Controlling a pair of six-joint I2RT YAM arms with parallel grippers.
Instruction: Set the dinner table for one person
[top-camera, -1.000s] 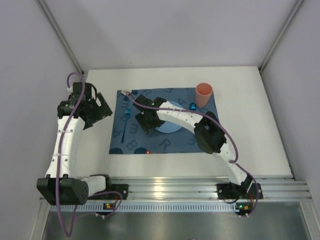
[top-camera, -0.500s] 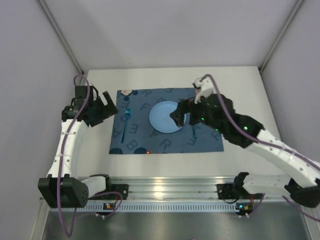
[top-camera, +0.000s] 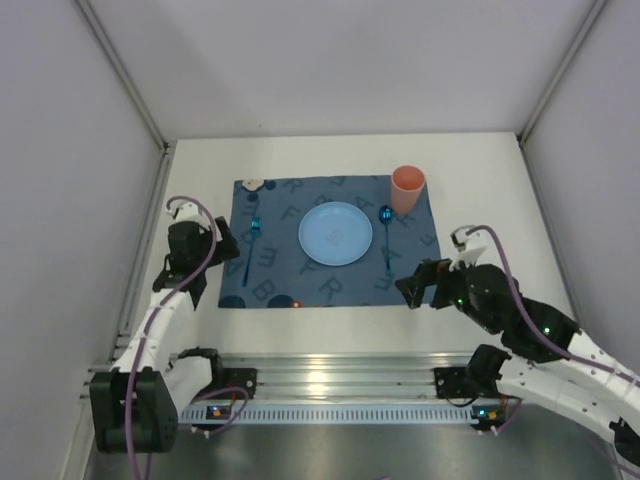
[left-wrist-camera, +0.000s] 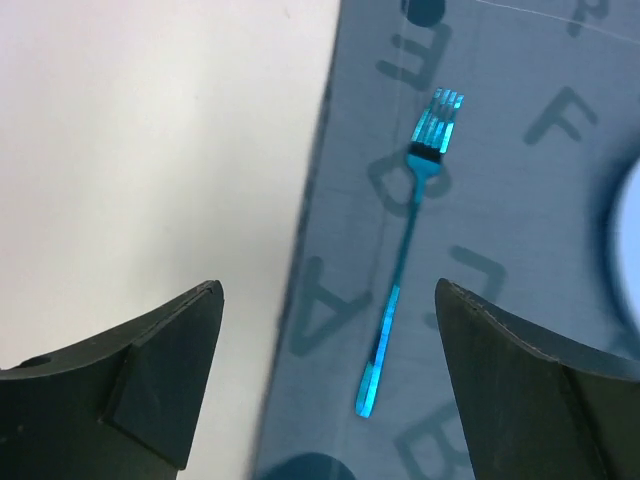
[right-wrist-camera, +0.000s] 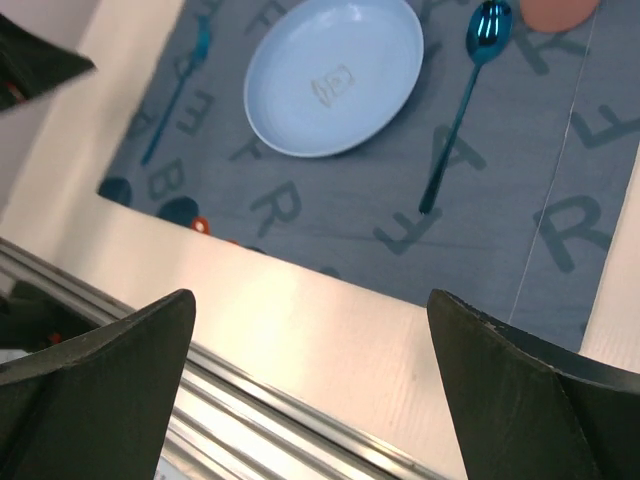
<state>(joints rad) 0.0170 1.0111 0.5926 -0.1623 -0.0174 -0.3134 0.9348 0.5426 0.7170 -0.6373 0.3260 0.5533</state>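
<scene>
Blue cloth placemat (top-camera: 410, 262) on the white bench (top-camera: 480, 200) shows letters F, R, A, B; we see left end effector (left-wrist-camera: 327, 292) and right end effector (right-wrist-camera: 310, 300) spread, empty.

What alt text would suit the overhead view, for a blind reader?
A dark blue lettered placemat on a white table holds a blue plate, a blue fork left of it, a blue spoon right of it and an orange cup at the far right corner. The left gripper and right gripper are open at the mat's edges.
</scene>
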